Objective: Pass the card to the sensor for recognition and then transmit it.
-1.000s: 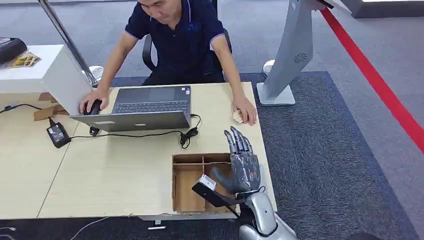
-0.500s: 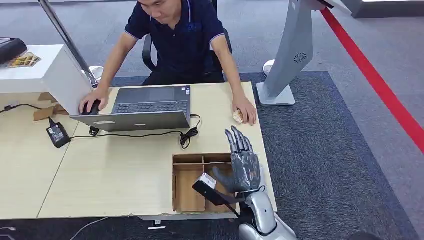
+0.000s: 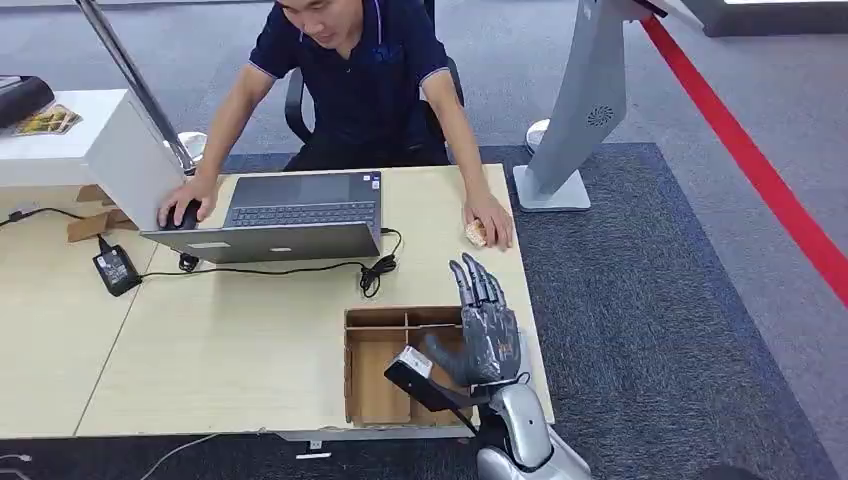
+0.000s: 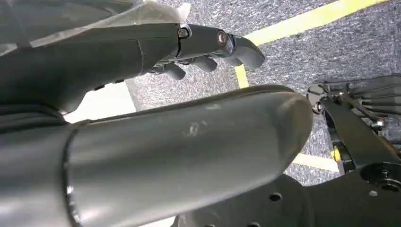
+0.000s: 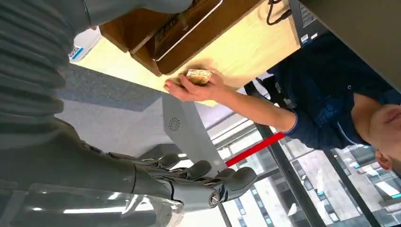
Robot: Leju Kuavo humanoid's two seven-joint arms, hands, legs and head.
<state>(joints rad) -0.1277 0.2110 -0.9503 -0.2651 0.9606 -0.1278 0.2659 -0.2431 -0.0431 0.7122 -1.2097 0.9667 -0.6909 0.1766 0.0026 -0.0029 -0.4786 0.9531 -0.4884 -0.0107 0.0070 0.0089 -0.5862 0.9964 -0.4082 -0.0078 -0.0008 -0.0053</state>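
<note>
My right hand is raised over the right side of a wooden compartment tray at the table's front edge, fingers straight and apart, holding nothing. In the right wrist view its fingers are spread in the air. Beyond them a flat dark card-like piece lies in the tray. A person's hand rests on the table beyond the tray, holding a small tan object. My left hand hangs over grey carpet, fingers loosely extended and holding nothing.
A person sits across the table at an open laptop, one hand on a mouse. A black charger and cable lie on the table. A white kiosk stand rises at the right, near a red floor line.
</note>
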